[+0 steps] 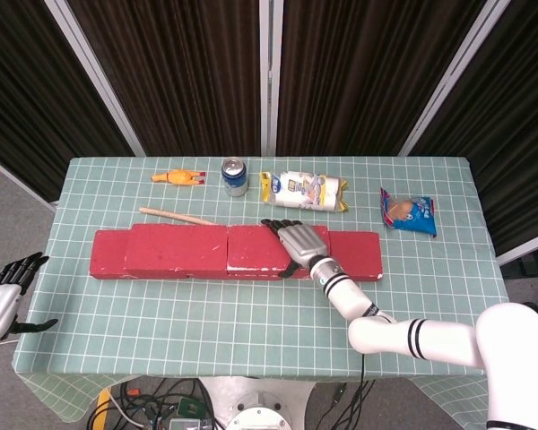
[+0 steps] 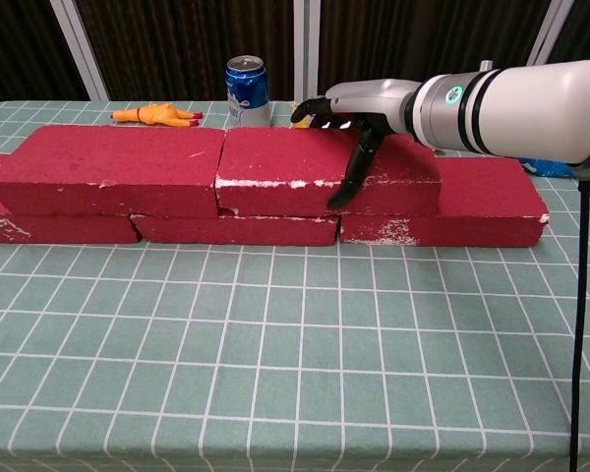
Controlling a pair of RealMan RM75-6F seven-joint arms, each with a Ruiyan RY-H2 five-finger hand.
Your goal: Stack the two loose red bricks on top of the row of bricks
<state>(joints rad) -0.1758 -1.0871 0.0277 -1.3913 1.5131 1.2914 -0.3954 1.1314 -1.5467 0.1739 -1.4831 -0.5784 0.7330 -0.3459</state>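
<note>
The right robot hand (image 2: 359,108) grips the upper right brick (image 2: 324,169) (left robot hand (image 1: 2,300) spread, idle)

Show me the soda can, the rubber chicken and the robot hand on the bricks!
soda can (image 2: 248,90): chest view, blue side.
rubber chicken (image 1: 177,177): head view, orange body.
right hand (image 1: 301,242): head view, grey back of hand.

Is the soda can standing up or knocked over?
Standing up. The soda can sits on its base behind the bricks, silver top facing up in the head view.
</note>
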